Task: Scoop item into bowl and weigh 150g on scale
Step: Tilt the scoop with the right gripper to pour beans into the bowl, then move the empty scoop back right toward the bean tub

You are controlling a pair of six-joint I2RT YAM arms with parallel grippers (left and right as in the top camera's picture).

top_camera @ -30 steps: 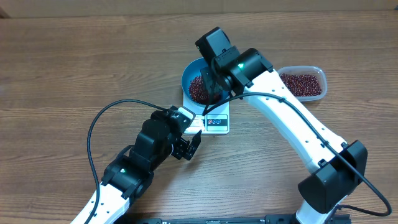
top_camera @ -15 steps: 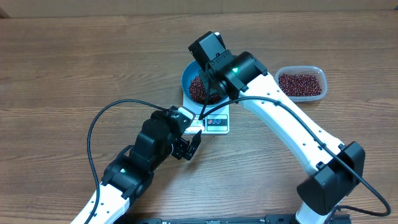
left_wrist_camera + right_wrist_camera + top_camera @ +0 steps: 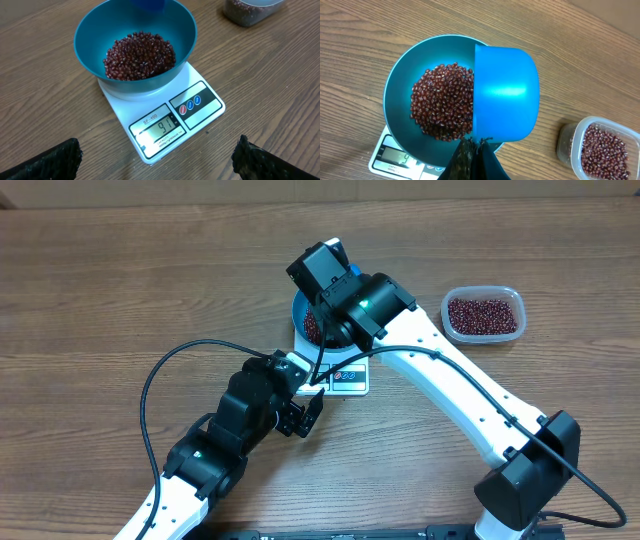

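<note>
Firmly, right gripper (image 3: 474, 157) pinched scoop (image 3: 506, 95) by handle; scoop hung over edge of bowl (image 3: 87, 37). Bowl sat on scale (image 3: 206, 86), beans (image 3: 140, 55) heaped inside. Left gripper (image 3: 157, 161) stood spread wide, empty, just before scale. Tub (image 3: 566, 145) of more beans stood apart on table (image 3: 100, 280).
</note>
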